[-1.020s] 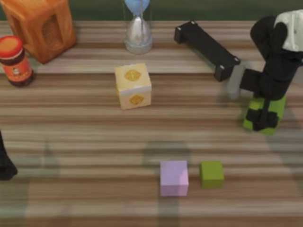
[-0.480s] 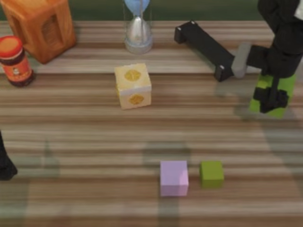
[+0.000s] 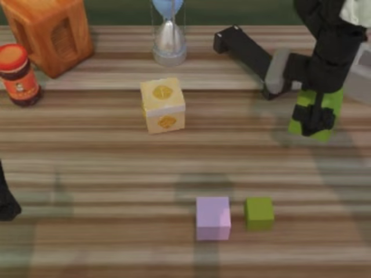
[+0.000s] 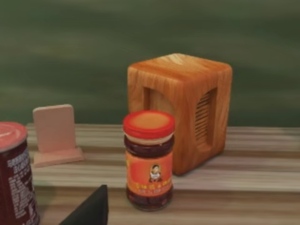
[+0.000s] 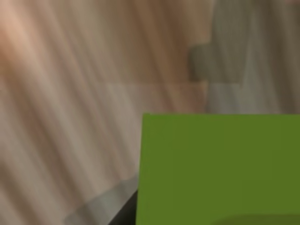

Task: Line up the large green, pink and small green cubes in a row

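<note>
Nearest me, the pink cube [image 3: 213,218] and the small green cube [image 3: 258,212] sit just apart on the table [image 3: 93,174]. Farther right, my right gripper [image 3: 313,120] is clamped on the large green cube [image 3: 327,102], lifted above its shadow. My left arm [image 3: 7,200] idles at the left edge.
</note>
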You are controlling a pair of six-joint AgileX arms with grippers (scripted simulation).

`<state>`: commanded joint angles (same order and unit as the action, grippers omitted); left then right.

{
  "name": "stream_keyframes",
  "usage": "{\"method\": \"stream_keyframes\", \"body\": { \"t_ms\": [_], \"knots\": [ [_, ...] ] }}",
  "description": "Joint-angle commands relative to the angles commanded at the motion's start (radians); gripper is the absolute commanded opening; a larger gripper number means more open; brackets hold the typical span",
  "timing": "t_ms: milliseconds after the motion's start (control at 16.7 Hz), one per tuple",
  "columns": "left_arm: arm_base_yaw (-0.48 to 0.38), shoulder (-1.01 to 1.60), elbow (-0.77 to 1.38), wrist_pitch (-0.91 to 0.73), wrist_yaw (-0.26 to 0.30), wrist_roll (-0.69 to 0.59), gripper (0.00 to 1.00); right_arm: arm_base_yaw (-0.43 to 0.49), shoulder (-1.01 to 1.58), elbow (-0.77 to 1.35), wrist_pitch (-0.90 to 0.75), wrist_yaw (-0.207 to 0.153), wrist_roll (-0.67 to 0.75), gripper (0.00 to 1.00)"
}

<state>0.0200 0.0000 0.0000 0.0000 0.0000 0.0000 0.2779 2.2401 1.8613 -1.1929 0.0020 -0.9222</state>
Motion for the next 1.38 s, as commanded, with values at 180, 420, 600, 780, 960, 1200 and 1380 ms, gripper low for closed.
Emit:
{"method": "stream_keyframes", "body": {
  "t_ms": [180, 420, 600, 780, 960, 1200, 1380],
  "knots": [
    [0.0, 0.0, 0.0, 0.0, 0.0, 0.0, 1.0, 0.15, 0.067, 0.127, -0.064, 0.001, 0.072, 0.0],
    [0.0, 0.0, 0.0, 0.0, 0.0, 0.0, 1.0, 0.418, 0.171, 0.33, -0.168, 0.003, 0.197, 0.0],
    [0.0, 0.0, 0.0, 0.0, 0.0, 0.0, 1.0, 0.598, 0.235, 0.465, -0.236, 0.004, 0.287, 0.0],
    [0.0, 0.0, 0.0, 0.0, 0.0, 0.0, 1.0, 0.697, 0.271, 0.548, -0.276, 0.005, 0.345, 0.0],
    [0.0, 0.0, 0.0, 0.0, 0.0, 0.0, 1.0, 0.709, 0.275, 0.56, -0.282, 0.005, 0.353, 0.0],
    [0.0, 0.0, 0.0, 0.0, 0.0, 0.0, 1.0, 0.706, 0.269, 0.541, -0.263, 0.005, 0.355, 0.0],
    [0.0, 0.0, 0.0, 0.0, 0.0, 0.0, 1.0, 0.705, 0.262, 0.451, -0.177, 0.005, 0.356, 0.0]
  ]
}}
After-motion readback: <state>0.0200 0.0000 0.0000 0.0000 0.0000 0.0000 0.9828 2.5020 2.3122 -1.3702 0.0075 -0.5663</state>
